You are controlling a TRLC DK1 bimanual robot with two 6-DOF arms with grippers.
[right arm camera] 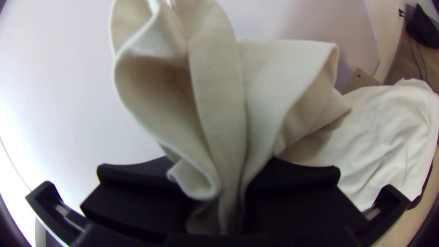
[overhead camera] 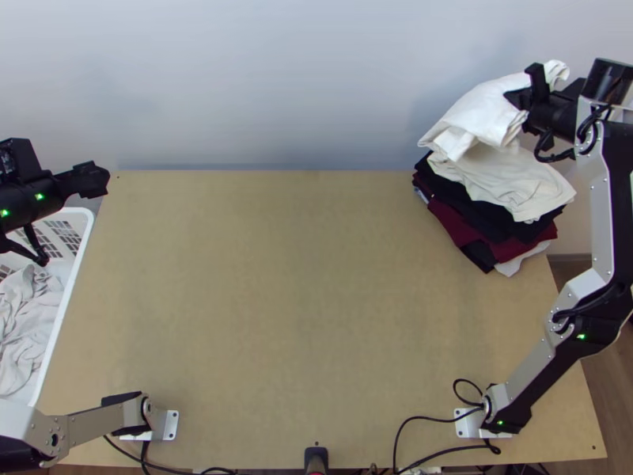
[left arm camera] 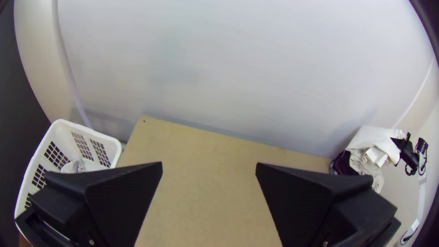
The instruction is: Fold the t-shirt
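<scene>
Holding the white T-shirt (overhead camera: 475,117), right gripper (overhead camera: 524,89) at the far right corner of the table (overhead camera: 301,277), above the garment stack. Right arm (overhead camera: 603,214): base at the near right, links running up along the right side, wrist bent inward so that the gripper points left.

Grip: cloth pinched between the two black fingers (right arm camera: 302,187), per right wrist view; several layers gathered into a narrow bundle there, with loops and loose folds standing out beyond the fingertips. In the top view the T-shirt appears layered and loosely folded, its larger part to the left of the gripper, a smaller part past the fingers on the far side. It overhangs a cream folded garment (overhead camera: 518,186) on top of the stack; contact between the two: cannot tell. Beneath the cream piece: black cloth (overhead camera: 463,198), maroon cloth (overhead camera: 457,228), and a pale cloth (overhead camera: 518,263) low on the near side.

Left arm (overhead camera: 87,421): base at the near left, links bent outward past the left edge. Left gripper (overhead camera: 93,180) near the far left corner, beside the far end of the white basket (overhead camera: 74,273), pointing right. Fingers wide apart, nothing between them; T-shirt well apart, across the table. Bunched whitish cloth (overhead camera: 20,317) in the basket.
</scene>
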